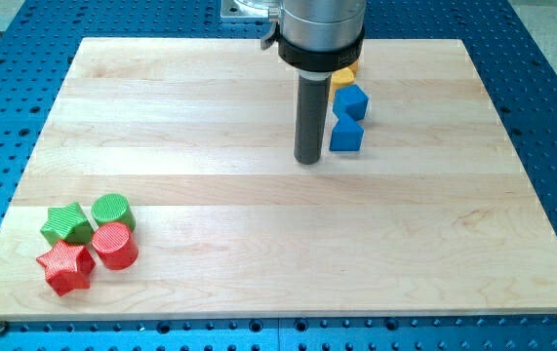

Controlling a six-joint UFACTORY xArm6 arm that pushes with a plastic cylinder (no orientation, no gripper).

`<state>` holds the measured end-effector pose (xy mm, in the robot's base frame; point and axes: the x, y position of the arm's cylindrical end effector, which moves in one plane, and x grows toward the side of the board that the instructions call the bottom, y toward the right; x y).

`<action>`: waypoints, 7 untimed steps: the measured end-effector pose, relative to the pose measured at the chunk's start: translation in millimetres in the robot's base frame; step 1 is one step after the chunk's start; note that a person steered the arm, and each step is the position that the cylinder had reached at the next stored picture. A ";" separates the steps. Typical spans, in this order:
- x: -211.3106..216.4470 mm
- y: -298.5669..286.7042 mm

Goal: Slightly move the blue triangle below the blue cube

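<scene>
Two blue blocks sit touching near the view's top, right of centre. The upper one [351, 100] looks like the blue cube, and the lower one [346, 136] looks like the blue triangle; their shapes are hard to tell apart. My tip [307, 161] rests on the board just left of the lower blue block, with a small gap between them. The rod and its grey collar hide part of the area above the blocks.
A yellow block [343, 76] sits just above the blue pair, partly hidden by the arm's collar. At the bottom left are a green star [66, 223], a green cylinder [112, 211], a red star [65, 267] and a red cylinder [115, 245]. The wooden board [258, 244] lies on a blue perforated table.
</scene>
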<state>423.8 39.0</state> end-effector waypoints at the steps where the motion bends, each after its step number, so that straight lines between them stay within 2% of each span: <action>1: -5.2 10.8; 2: -4.9 23.2; 3: 7.6 5.4; 4: 85.7 -28.2; 5: 112.1 -32.0; 7: 112.1 -35.5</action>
<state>535.9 3.4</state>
